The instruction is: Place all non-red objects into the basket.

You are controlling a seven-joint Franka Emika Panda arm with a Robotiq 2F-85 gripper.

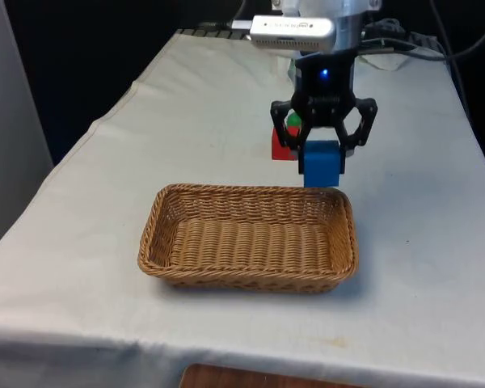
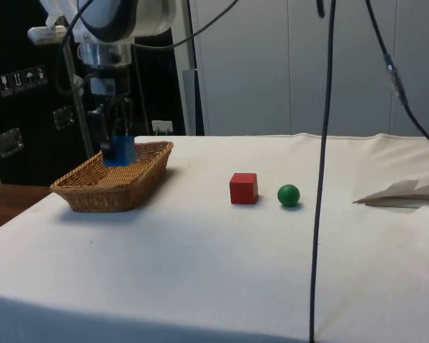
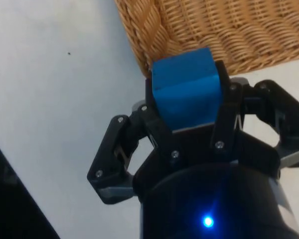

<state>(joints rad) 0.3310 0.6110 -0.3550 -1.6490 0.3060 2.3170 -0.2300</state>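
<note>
Above the basket (image 1: 226, 279) rim, gripper (image 1: 322, 153) clamps blue block (image 1: 321, 164) by opposite flat faces; apparently rigid, light, secure.

- On my wrist feed the gripper (image 3: 185, 107) had its two black fingers (image 3: 156, 130) clamped against opposite sides of a blue block (image 3: 185, 88).
- The block sat at the feed's centre, one top edge tilted toward 1 o'clock.
- A wicker basket (image 3: 224, 30) lay beyond it from 12 to 3 o'clock, its braided rim corner just behind the block.
- White cloth (image 3: 55, 89) covered the 9 to 11 o'clock side.
</note>
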